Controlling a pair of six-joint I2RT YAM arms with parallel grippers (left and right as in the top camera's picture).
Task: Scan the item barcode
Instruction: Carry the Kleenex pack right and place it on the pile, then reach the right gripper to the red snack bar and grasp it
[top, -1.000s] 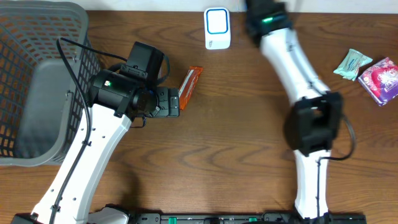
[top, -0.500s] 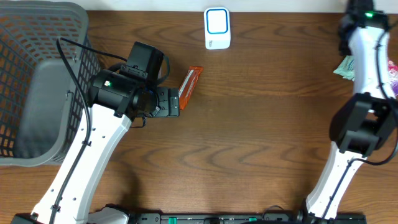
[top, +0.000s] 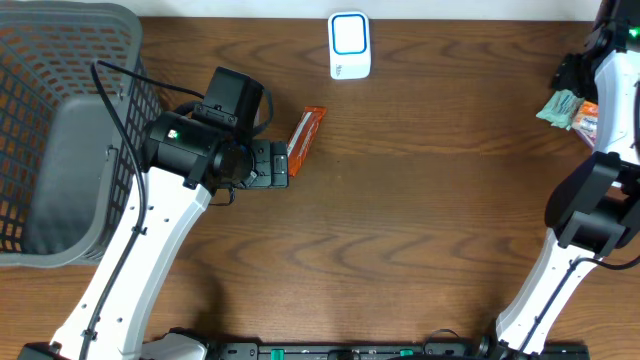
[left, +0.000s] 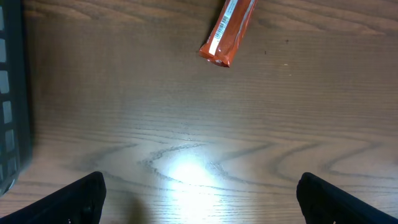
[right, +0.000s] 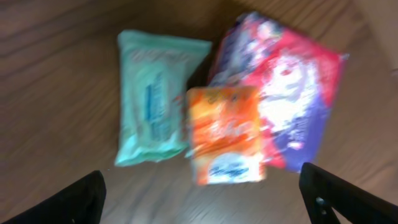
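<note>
The orange bar (left: 228, 32) lies on the table (top: 400, 200) ahead of the left gripper (left: 200, 190), whose fingers stand wide apart and empty. The white scanner (top: 349, 45) sits at the far edge. The right gripper (right: 200, 186), likewise wide and empty, hangs over an orange packet (right: 225, 134) lying across a teal packet (right: 152, 93) and a pink packet (right: 292, 93).

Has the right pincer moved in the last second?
Yes. The right pincer swung from beside the white scanner over to the far right, and is now above the packets.

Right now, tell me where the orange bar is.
Overhead view: the orange bar lies on the left half of the table, just beyond the left gripper, with the white scanner farther back.
</note>
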